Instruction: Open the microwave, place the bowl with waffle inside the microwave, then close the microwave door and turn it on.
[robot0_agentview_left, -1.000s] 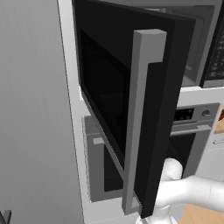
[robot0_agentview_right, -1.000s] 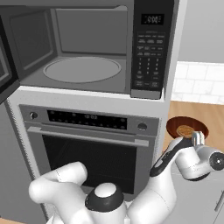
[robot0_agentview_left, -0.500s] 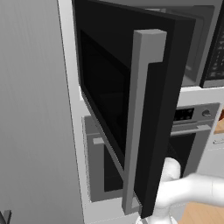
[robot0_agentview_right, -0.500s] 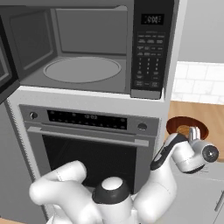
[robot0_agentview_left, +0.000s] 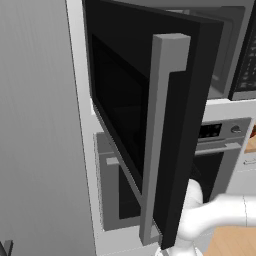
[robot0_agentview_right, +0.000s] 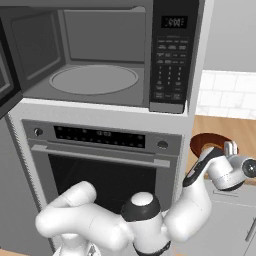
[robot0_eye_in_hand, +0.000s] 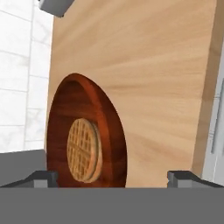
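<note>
- The fingers (robot0_eye_in_hand: 112, 177) stand wide apart with nothing between them, tips showing at the bottom of the hand view; the bowl (robot0_eye_in_hand: 83, 144) lies ahead of them, nearer the left tip, not touched.
- The bowl sits on the wooden table (robot0_eye_in_hand: 153, 78) to the right of the oven (robot0_agentview_right: 102, 165), with the waffle (robot0_eye_in_hand: 83, 150) flat in its middle. In the right base view its rim (robot0_agentview_right: 207, 142) shows just behind the hand.
- Handling, as judged: a dark wooden bowl, rigid, light, with a smooth, possibly slippery wall. The waffle lies loose and would slide if the bowl tips. The rim is the sensible hold, one finger inside and one outside, bowl kept level.
- The table edge runs close along the bowl's left in the hand view; white tile wall lies beyond that edge.
- The microwave (robot0_agentview_right: 100, 55) is open and its cavity empty, turntable bare; the opening looks ample for the bowl.
- The door (robot0_agentview_left: 150, 115) stands swung out to the left, well apart from the bowl; the lift from table to cavity appears unobstructed.
</note>
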